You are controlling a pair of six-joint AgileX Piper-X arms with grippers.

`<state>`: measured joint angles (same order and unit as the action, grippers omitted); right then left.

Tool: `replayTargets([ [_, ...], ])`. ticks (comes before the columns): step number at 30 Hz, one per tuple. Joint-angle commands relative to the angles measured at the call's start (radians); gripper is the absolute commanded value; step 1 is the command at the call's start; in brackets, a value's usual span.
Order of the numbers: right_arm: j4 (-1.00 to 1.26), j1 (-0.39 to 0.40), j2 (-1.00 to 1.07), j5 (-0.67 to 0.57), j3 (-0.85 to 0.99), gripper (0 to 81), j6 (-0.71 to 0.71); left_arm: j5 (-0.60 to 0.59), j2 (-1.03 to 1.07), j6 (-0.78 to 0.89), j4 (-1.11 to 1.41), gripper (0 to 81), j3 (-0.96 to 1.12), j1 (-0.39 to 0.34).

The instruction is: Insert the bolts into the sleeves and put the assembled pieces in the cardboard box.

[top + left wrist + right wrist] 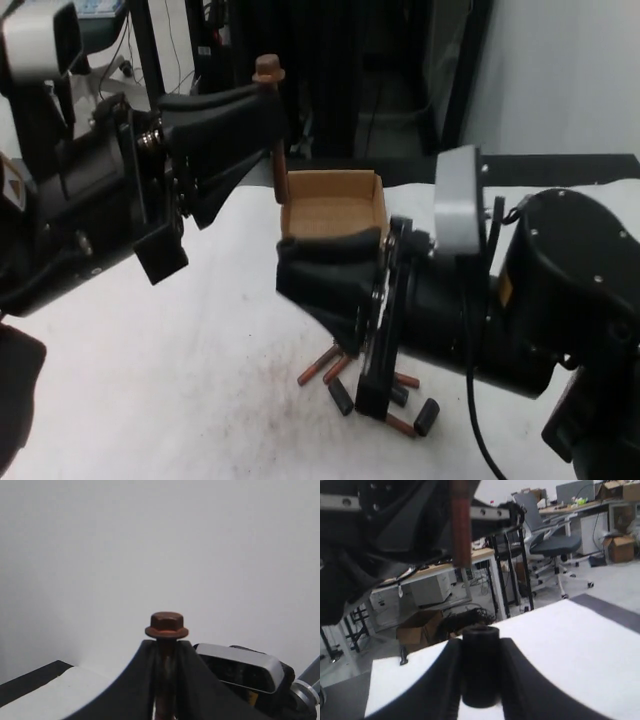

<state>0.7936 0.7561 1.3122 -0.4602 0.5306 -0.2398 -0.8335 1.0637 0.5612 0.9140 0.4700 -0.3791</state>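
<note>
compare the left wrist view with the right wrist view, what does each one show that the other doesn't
Left wrist view adds: the hex flanged head of the bolt, standing up out of the left end effector, a plain wall, and the other arm's grey wrist camera.
Right wrist view adds: a black sleeve upright in the right end effector, with an office chair and a desk in the room behind.
Shared: the bolt, seen in the right wrist view as a shank hanging above the sleeve, and the white bench.
</note>
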Motion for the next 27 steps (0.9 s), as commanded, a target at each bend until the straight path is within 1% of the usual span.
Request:
replayTargets([
  [1,0.084,0.003,-0.003,0.041,0.001,0.8,0.008,0.031,-0.001,0.004,0.022,0.3,0.006,0.002],
  [12,0.105,0.003,-0.003,0.035,0.001,0.8,0.008,0.099,-0.001,0.004,0.022,0.3,0.006,0.002],
  [15,0.085,0.003,-0.003,0.035,0.001,0.8,0.008,0.1,-0.001,0.004,0.022,0.3,0.006,0.002],
  [19,0.0,0.003,-0.003,0.035,0.001,0.8,0.063,0.1,-0.001,0.008,0.022,0.3,0.006,0.0],
  [27,0.019,0.003,-0.003,0.04,0.003,0.8,0.07,0.092,-0.001,0.008,0.022,0.3,0.006,-0.005],
])
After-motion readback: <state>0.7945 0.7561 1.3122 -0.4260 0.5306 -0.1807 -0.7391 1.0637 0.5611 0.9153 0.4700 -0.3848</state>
